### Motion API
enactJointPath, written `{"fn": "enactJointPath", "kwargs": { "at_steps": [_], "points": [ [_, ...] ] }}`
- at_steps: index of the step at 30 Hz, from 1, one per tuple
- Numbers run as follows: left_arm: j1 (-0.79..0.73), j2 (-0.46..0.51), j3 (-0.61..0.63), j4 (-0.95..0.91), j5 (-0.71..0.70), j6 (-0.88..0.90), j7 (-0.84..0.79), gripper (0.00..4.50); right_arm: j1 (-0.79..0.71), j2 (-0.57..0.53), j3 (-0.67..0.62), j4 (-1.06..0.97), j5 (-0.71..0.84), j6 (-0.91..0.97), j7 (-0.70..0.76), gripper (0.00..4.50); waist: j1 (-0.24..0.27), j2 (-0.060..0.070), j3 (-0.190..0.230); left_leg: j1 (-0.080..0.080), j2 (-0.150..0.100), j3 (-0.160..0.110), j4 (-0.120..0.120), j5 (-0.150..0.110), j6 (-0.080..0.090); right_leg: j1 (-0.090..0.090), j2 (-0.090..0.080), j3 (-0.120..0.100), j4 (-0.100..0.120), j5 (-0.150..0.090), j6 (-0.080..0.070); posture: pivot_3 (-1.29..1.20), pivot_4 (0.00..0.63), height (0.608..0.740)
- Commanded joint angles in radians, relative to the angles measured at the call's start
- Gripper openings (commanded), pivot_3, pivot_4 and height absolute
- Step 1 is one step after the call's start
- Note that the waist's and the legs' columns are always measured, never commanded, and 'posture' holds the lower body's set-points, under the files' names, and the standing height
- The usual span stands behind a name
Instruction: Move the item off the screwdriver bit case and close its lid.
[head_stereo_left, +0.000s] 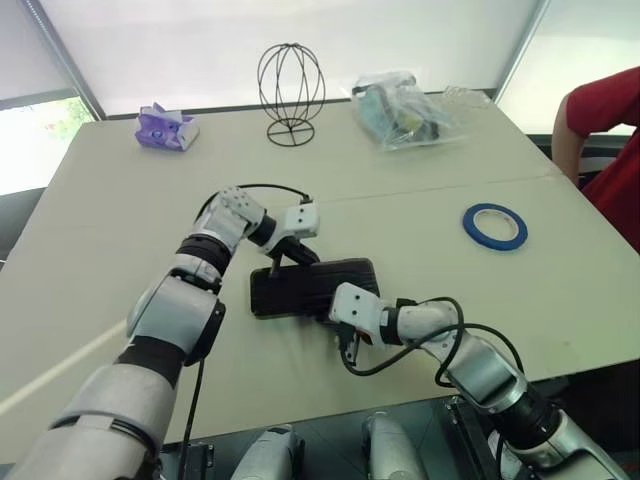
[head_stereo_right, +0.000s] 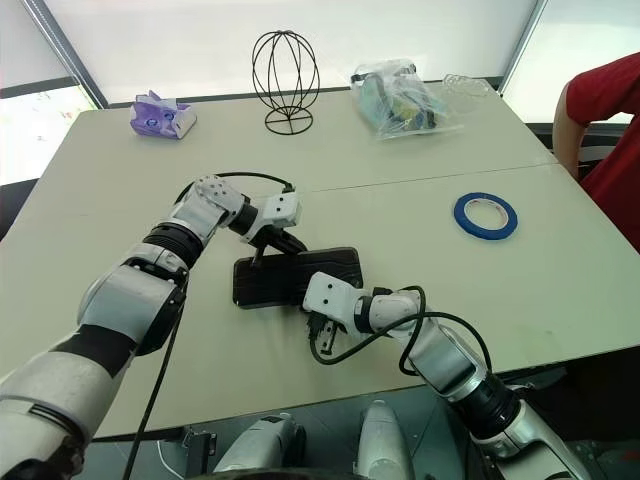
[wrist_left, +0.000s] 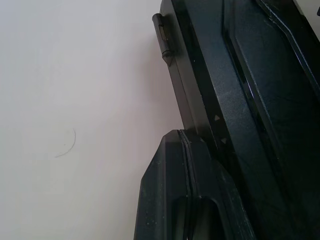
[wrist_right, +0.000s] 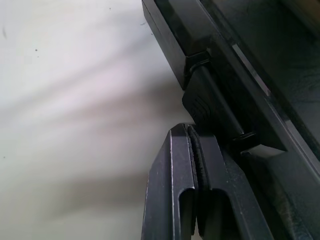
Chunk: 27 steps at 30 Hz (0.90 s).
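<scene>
Nearest, the right gripper (head_stereo_left: 338, 318) is pressed, fingers shut together, against the near edge of the closed screwdriver bit case (head_stereo_left: 312, 287). Beyond, the left gripper (head_stereo_left: 290, 253), likewise shut and empty, is set at its far edge. Farther right, the blue tape ring (head_stereo_left: 495, 226) is seen on the table (head_stereo_left: 100, 220).

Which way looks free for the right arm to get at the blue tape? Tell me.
Probably the bare table straight across: nothing lies between the shut right tool and the blue tape, though its reach is unsure.
</scene>
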Motion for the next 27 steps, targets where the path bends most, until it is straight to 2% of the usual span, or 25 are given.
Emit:
{"fn": "enactJointPath", "kwargs": {
  "at_steps": [1,5,14,18,23,27],
  "points": [
    [0.091,-0.042,-0.062,0.028,0.055,-0.031,-0.082,0.00,-0.080,0.018,-0.128,0.087,-0.083,0.076,-0.154,0.09,0.000,0.000,-0.001,0.001,0.000,0.000,0.000,0.000,0.000,0.000,0.000,0.000,0.000,0.000,0.000,0.00,0.150,0.740],
    [0.130,-0.032,-0.085,0.028,0.087,-0.071,-0.042,0.00,-0.106,0.034,-0.158,0.055,-0.054,0.158,-0.146,0.09,0.002,0.000,-0.004,0.012,0.000,0.000,-0.004,0.000,0.000,0.010,0.000,0.000,-0.002,0.000,0.000,0.00,0.150,0.740],
    [0.192,-0.047,-0.104,0.032,0.134,-0.117,-0.001,0.00,-0.155,0.045,-0.146,0.041,-0.045,0.264,-0.162,0.09,0.008,-0.001,-0.016,0.013,0.000,0.000,-0.003,0.000,0.000,0.011,0.000,0.001,-0.002,0.000,0.000,0.00,0.150,0.740],
    [0.175,-0.055,-0.078,0.040,0.129,-0.131,0.089,0.00,-0.136,0.027,-0.127,0.003,-0.025,0.290,-0.128,0.09,0.011,0.000,-0.020,0.013,0.000,0.000,-0.004,-0.001,0.001,0.011,0.000,0.001,-0.002,0.000,0.000,0.00,0.150,0.740],
    [0.094,-0.036,-0.006,0.063,0.092,-0.142,0.261,0.00,-0.017,-0.015,-0.177,-0.189,0.079,0.389,-0.053,0.09,0.050,0.000,-0.020,0.012,-0.003,-0.002,0.000,-0.001,0.001,0.015,-0.001,0.001,-0.004,0.000,0.000,0.00,0.150,0.740],
    [0.001,0.032,0.116,0.080,0.012,-0.106,0.362,0.00,0.202,-0.017,-0.380,-0.486,0.285,0.517,0.027,0.09,0.061,0.000,-0.019,0.011,-0.004,-0.003,0.001,-0.002,0.003,0.015,-0.002,0.001,-0.006,0.000,0.000,0.00,0.150,0.740]
  ]
}}
